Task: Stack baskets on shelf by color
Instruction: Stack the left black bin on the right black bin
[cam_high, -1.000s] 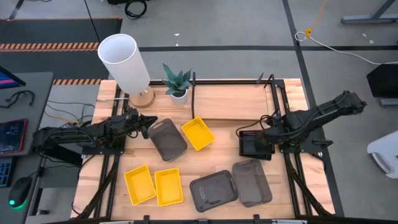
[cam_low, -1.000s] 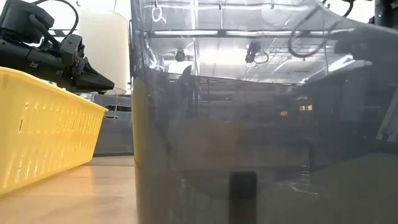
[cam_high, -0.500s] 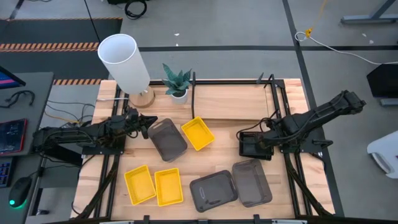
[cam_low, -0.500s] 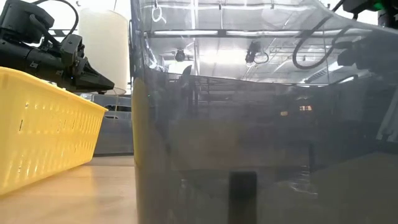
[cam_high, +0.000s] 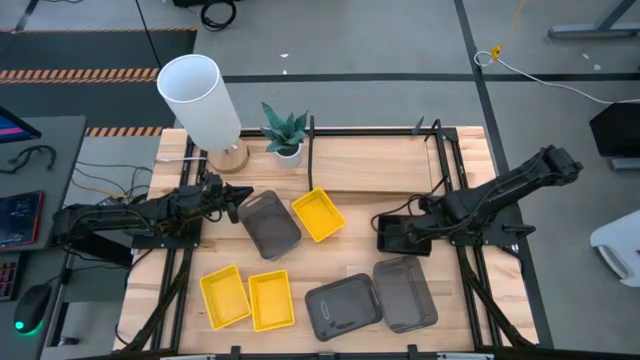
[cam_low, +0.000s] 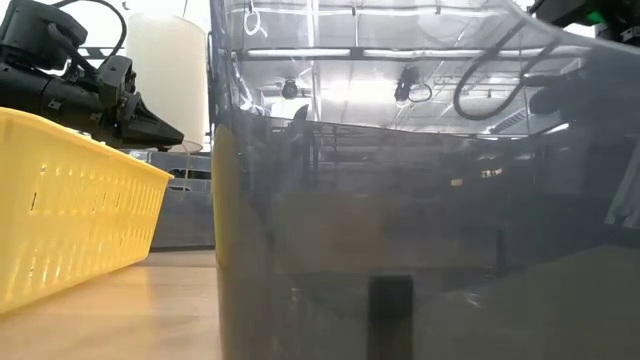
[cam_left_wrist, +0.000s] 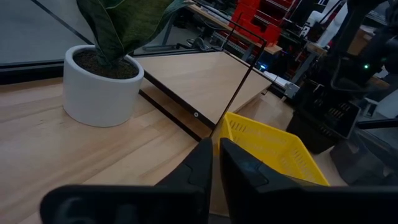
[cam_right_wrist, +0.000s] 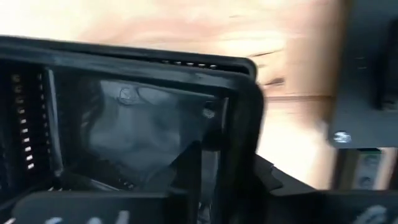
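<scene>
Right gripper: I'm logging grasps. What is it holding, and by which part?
The right gripper grips the black basket by its side wall; the left gripper holds nothing.

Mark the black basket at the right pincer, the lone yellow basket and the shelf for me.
black basket (cam_high: 398, 236): high view, its floor.
lone yellow basket (cam_high: 319, 215): high view, its floor.
shelf (cam_high: 370, 165): high view, bare board.
</scene>
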